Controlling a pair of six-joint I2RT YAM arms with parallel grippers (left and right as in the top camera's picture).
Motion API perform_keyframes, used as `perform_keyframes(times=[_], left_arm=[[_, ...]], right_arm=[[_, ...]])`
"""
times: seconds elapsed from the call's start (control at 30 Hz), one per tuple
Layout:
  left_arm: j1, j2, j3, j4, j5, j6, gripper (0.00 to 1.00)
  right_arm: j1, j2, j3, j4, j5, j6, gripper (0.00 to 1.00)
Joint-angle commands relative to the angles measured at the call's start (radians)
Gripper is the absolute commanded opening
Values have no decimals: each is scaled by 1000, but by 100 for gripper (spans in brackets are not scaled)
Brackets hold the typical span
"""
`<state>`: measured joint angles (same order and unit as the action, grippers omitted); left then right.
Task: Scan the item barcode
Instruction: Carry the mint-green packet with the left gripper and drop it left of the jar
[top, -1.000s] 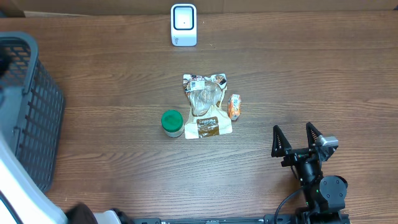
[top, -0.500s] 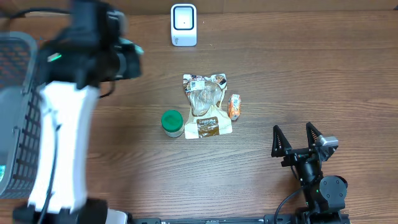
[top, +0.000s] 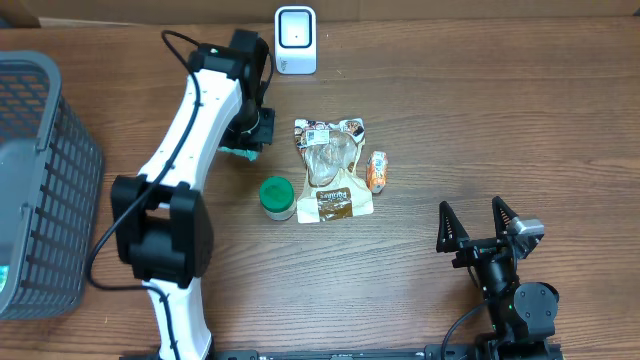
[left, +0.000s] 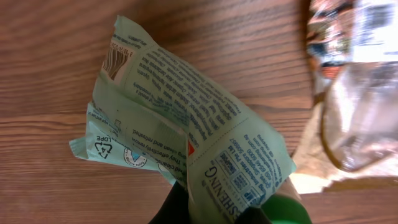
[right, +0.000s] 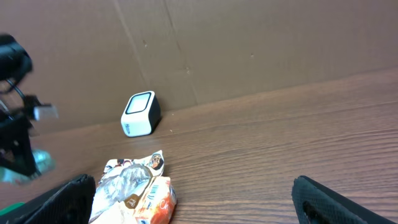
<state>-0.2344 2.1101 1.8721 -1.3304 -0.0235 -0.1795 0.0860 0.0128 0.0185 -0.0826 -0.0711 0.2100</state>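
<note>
Left pincer (top: 250, 138): your jaws are clamped tight on the green packet (left: 186, 130), which you hold over the worktop (top: 470, 110) near the scanner (top: 295, 40).
Barcode (left: 115, 60): on the packet's far corner, clear of the grip, likely so you can present it.
Right pincer (top: 480, 222): spread wide, empty, parked well apart.

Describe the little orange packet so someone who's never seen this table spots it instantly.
From the white scanner at the table's far edge, come toward the near side to the clear pouch. The orange packet lies beside the pouch's right edge: small and the only orange item, unlike the green-lidded jar on the left.
</note>
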Motion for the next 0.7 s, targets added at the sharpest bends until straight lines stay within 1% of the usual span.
perform_keyframes(times=[0.0,0.07,0.13,0.17,0.2,0.27,0.3,0.4,0.47,0.6,0.67], left_arm=[[-8,45,3,-9,-4,19,4],[-8,63,3,-14,24,19,4],[-8,70,3,-14,42,19,12],[-8,70,3,-11,43,18,21],[-8,70,3,-6,43,5,36],[-8,70,5,0,42,-37,59],[-8,69,5,0,42,-53,65],[-8,64,26,-19,39,-99,69],[-8,53,62,-42,38,-121,69],[-8,-2,185,-95,40,-148,68],[-8,-57,270,-121,39,-164,68]], right_arm=[[5,-10,-11,5,3,6,100],[5,-10,-11,5,3,6,100],[5,-10,-11,5,3,6,100],[5,-10,-11,5,3,6,100],[5,-10,-11,5,3,6,100],[5,-10,-11,5,3,6,100],[5,-10,-11,5,3,6,100],[5,-10,-11,5,3,6,100],[5,-10,-11,5,3,6,100],[5,-10,-11,5,3,6,100],[5,-10,-11,5,3,6,100]])
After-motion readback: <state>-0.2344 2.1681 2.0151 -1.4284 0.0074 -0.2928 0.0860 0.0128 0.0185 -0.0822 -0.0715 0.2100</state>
